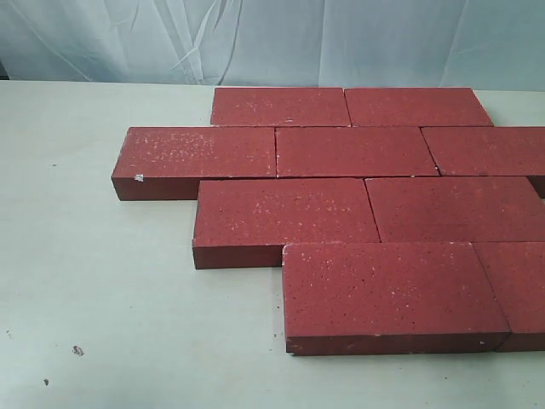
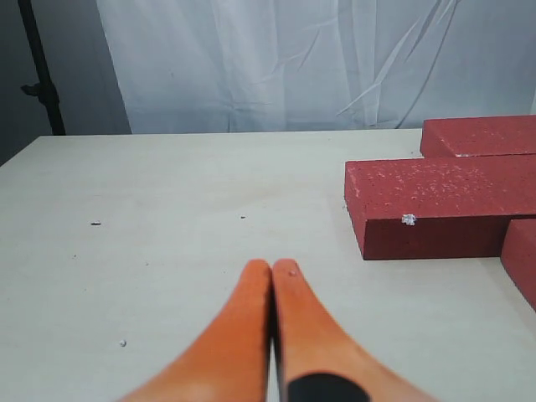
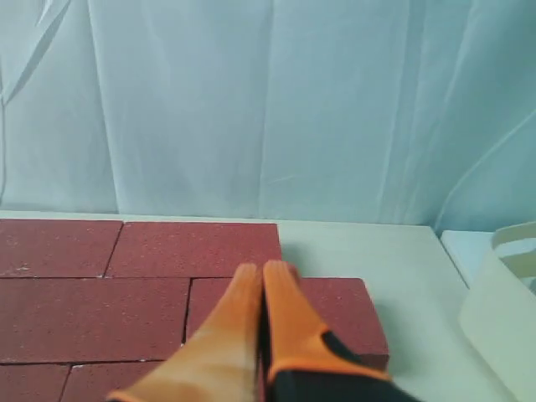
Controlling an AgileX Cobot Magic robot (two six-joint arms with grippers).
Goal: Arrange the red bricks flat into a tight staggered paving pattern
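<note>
Flat dark-red speckled paver bricks (image 1: pixel 358 153) staggered, seemingly done | my left gripper (image 2: pixel 272 268), right gripper (image 3: pixel 262 270): fingers together, empty | next: check seams.

Red bricks (image 1: pixel 358 152) look matte, gritty, white-flecked; table (image 1: pixel 85 298) pale, smooth, dull; backdrop cloth (image 1: pixel 102 38) thin and creased; left gripper (image 2: pixel 272 266) smooth orange plastic.

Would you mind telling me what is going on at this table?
The red bricks lie flat on the table in four staggered rows, edges close together. Neither arm is holding anything: the left gripper is shut over bare table beside the bricks, and the right gripper is shut above the bricks.
</note>
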